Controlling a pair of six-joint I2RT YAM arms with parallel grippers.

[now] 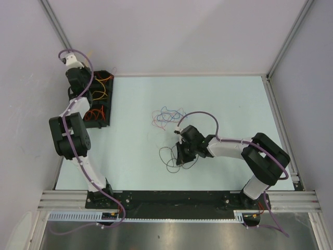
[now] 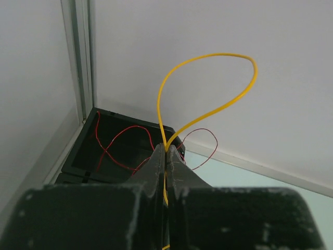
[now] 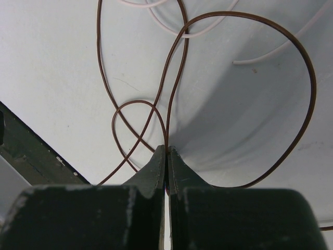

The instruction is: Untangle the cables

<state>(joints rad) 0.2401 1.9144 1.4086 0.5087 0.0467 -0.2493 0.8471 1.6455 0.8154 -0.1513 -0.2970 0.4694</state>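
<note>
Loose cables (image 1: 167,115) in blue, purple, pale and reddish strands lie in one small heap in the middle of the bench (image 1: 234,104). The heap is well to the right of the black tray (image 1: 108,112), with bare surface on every side of it.

Nearer the arm bases than that heap, and also well right of the tray, dark loops spread on the bench around the right claw (image 3: 166,156). Its fingers are pressed together on a single brown cable (image 3: 166,140). That cable fans out ahead of the tips in several wide loops, and pale strands cross beyond them.

The tray sits in the far left corner of the bench, against the left wall and close to the far wall. Its sections hold orange, yellow and red cables, too tangled to count.

The left claw (image 2: 166,159) hangs above the tray. Its fingers are closed on one yellow cable (image 2: 165,139), which rises from the tips in a tall open loop. One thin red cable (image 2: 134,128) curls inside the tray just beyond it.

There are two arms and two claws. Walls close the bench on the left, far and right sides. A black rail runs along the near edge, well away from the tray.
</note>
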